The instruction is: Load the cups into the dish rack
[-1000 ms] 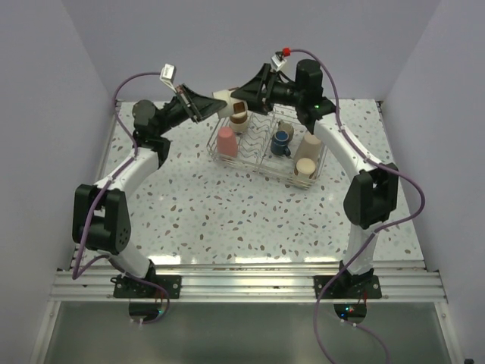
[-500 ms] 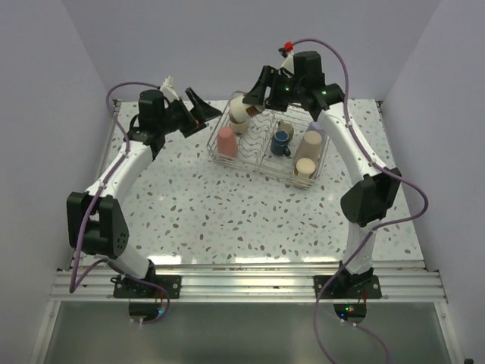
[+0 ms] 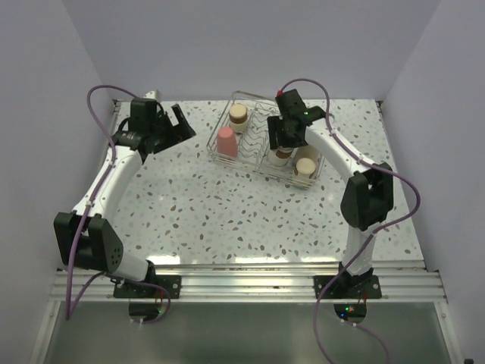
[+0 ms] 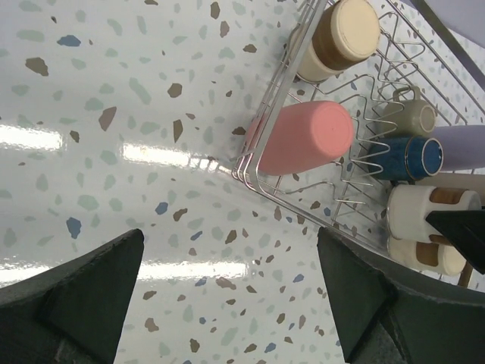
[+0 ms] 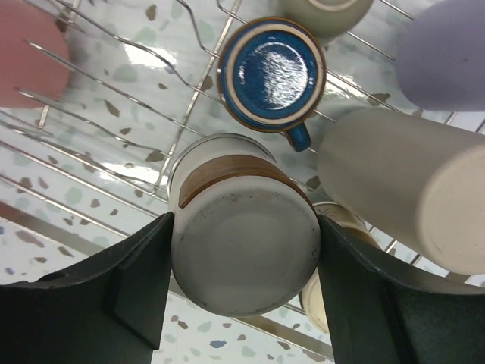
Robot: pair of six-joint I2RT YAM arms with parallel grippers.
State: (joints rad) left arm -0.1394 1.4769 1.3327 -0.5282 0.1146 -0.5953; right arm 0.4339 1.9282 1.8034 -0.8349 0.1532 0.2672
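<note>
A cup (image 5: 236,186) is clamped by the right gripper (image 5: 246,282) over the rack (image 4: 244,168); the left gripper (image 4: 227,303) is spread wide and empty.
The cup, beige with a brown band, is pinched on both sides above the rack's right half. A blue mug (image 5: 271,70) is seen at its 12 o'clock and a pink cup (image 5: 29,53) at its 10. The left gripper is held over the table (image 4: 114,114) at the rack's 9 o'clock.

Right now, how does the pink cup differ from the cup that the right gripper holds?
Colour: the pink cup is plain pink; the held cup is cream with a brown band. Grip: the pink cup stands free in the dish rack; the right gripper clamps the held cup. Place: the pink cup is in the rack's left half, the held cup at its right half beside the blue mug. Both show closed bases upward.
</note>
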